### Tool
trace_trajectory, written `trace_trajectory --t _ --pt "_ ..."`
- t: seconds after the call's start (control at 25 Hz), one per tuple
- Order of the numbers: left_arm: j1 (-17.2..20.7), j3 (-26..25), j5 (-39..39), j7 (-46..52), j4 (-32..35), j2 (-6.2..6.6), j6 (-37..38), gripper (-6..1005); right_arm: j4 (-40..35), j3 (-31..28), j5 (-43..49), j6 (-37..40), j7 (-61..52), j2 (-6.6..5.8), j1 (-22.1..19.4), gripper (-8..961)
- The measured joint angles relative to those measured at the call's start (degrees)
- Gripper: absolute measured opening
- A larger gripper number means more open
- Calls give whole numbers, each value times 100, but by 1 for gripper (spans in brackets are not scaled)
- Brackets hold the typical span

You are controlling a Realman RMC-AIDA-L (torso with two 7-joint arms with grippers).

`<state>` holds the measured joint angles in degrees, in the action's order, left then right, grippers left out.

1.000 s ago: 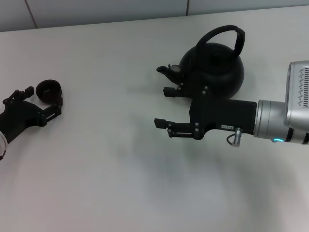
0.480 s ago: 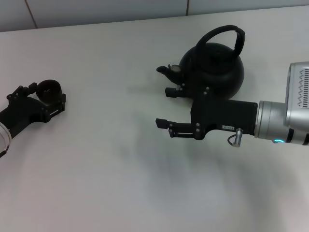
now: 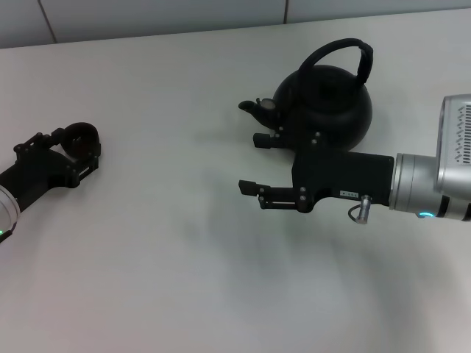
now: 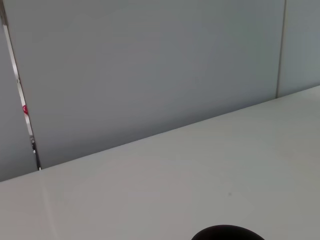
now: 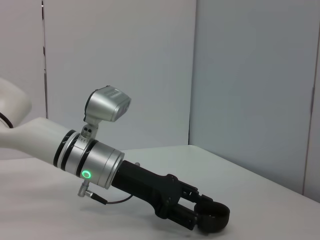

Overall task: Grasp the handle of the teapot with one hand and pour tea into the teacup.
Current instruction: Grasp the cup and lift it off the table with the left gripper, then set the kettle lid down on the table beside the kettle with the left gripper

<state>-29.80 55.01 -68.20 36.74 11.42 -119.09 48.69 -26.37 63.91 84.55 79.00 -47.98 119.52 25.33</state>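
Teapot (image 3: 324, 103) sits untouched on the far right tabletop (image 3: 184, 257); your right hand (image 3: 254, 162) hovers wide beside it, left hand (image 3: 73, 151) encloses the teacup (image 3: 79, 134); next, grip the teacup.

Right gripper (image 3: 249, 162) beside teapot (image 3: 324, 103); handle (image 3: 342, 55) unobstructed above.
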Motion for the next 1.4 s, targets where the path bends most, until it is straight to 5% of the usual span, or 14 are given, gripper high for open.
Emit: trace_trajectory --t 0.12,0.64,1.0,1.4 --pt "8 23 0 0 0 0 40 684 0 -2 0 -20 8 -6 2 773" --pt "230 692 0 530 119 19 1099 685 -112 -367 13 -41 78 -28 -267 774" --pt "733 1857 -1 999 670 28 1628 684 -150 -372 37 -65 82 -20 -312 774" --pt "970 2298 15 1076 771 11 1978 684 -134 -319 46 -65 191 -25 -305 773"
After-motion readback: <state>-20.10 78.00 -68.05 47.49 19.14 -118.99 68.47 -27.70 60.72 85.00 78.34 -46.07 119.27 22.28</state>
